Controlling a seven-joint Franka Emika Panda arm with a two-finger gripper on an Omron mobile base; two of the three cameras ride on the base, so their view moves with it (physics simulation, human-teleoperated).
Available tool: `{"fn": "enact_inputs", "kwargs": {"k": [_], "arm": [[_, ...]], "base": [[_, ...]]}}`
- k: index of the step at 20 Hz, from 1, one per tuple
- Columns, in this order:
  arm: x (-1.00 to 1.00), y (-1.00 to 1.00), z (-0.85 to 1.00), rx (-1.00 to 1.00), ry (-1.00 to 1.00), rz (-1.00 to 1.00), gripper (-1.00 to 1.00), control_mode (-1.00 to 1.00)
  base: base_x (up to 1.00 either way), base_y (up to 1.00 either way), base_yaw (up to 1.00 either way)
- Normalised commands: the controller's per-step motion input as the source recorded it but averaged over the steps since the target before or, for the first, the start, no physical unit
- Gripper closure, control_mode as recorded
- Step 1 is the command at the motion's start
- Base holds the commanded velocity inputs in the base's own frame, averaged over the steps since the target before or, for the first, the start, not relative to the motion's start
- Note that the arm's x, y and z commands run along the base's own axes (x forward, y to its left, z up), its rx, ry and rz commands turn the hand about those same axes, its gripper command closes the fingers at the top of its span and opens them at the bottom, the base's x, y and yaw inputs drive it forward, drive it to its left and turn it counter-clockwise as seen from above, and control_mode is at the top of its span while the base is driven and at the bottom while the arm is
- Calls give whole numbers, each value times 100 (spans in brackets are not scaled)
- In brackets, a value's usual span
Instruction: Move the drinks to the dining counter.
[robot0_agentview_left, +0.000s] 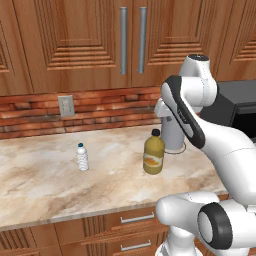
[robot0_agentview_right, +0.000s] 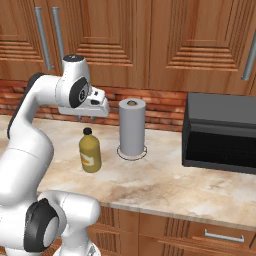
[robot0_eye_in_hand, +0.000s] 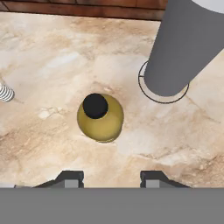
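- Juice bottle (robot0_agentview_left: 154, 157) upright on the marbled table (robot0_agentview_left: 40, 185), squat and yellow with a black cap, orange label facing the left base camera; seen from above in the hand view (robot0_eye_in_hand: 100, 117), cap just off the body's centre.
- Water bottle (robot0_agentview_left: 82, 157) also upright, well apart from the juice bottle toward the left, much smaller, teal cap; striped edge just showing at the left border of the hand view (robot0_eye_in_hand: 5, 92).
- Grey paper-towel roll (robot0_agentview_right: 132, 127) on its ring stand just beside the juice bottle, behind it and toward the microwave (robot0_agentview_right: 220, 132); not part of the job.
- Neither drink moved yet: both on the table under the wall cabinets.
- Risks, as a judgement: bottle sits ahead of the fingertips in the hand view rather than between them, so a straight descent could clip the cap or shoulder and tip it; round body could slip if pinched off-centre; towel roll close enough to be knocked by a wide finger or wrist; water bottle light and narrow, easily toppled on a later pass.
- Hand (robot0_eye_in_hand: 112, 178) above the juice bottle, pointing down, fingers spread wide with nothing between them and touching nothing; exact height over the cap hard to judge, probably a clear gap.
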Motion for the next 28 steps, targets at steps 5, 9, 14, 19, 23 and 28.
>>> {"fn": "enact_inputs", "kwargs": {"k": [5,9,14,19,23,28], "arm": [[-6,0,0,0,0,0,-100,-100],[-21,0,0,0,0,2,-100,-100],[-43,0,-7,0,-5,11,-100,-100],[-24,0,-2,0,-8,18,-100,-100],[-8,-1,0,0,-9,27,-100,-100],[0,-1,0,0,-10,30,-100,-100]], "base": [[0,0,0],[0,0,0],[0,0,0],[0,0,0],[0,0,0],[0,0,0]]}}
